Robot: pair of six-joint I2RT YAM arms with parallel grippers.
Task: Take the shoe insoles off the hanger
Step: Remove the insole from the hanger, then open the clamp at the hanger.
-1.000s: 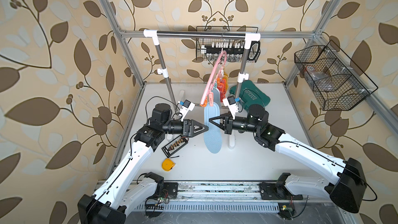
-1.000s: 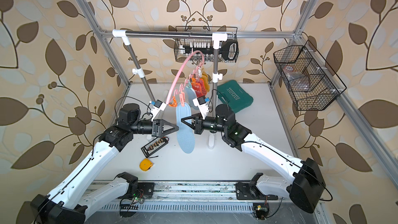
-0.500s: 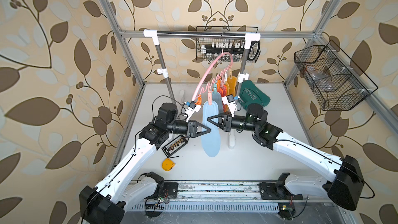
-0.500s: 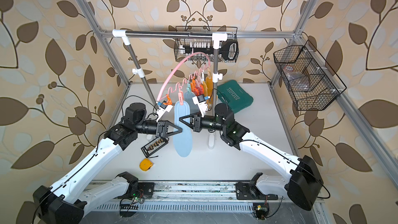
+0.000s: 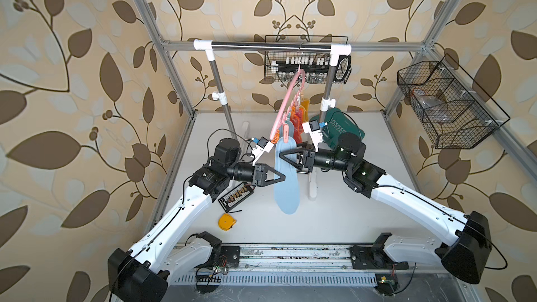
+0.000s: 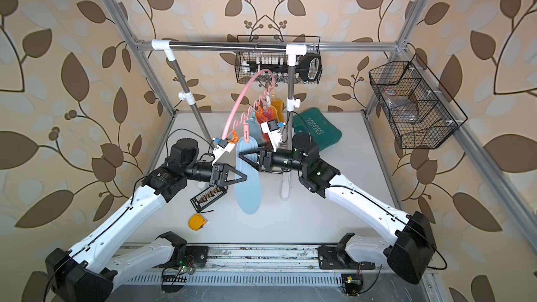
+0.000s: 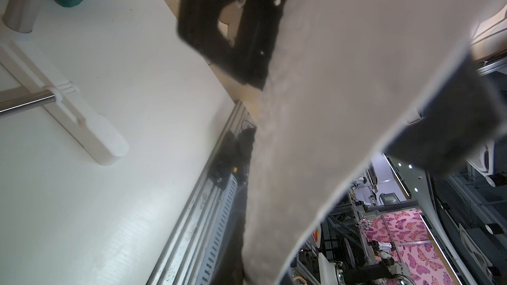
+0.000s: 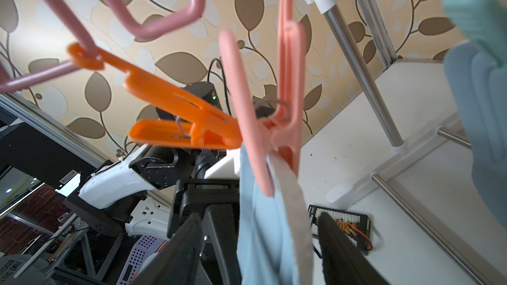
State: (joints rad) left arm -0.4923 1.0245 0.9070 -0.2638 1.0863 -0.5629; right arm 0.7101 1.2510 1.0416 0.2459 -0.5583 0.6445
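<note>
Hanging mid-frame from a pink clip [image 5: 286, 135], pale blue insole [image 5: 287, 196]: left gripper [image 5: 282, 176] clamped on its left edge; right gripper [image 5: 282, 154], jaws apart, straddles right edge higher up.

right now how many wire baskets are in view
2. One wire basket is at the back wall, behind the rack's bar; the other wire basket is on the side wall at the robot's right. None seems hidden.

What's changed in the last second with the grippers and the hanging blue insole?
The left gripper moved in and closed on the pale blue-grey foot-shaped insole; the right gripper let go and stands open around it. The insole stayed clipped to the thin pink plastic hanger.
</note>
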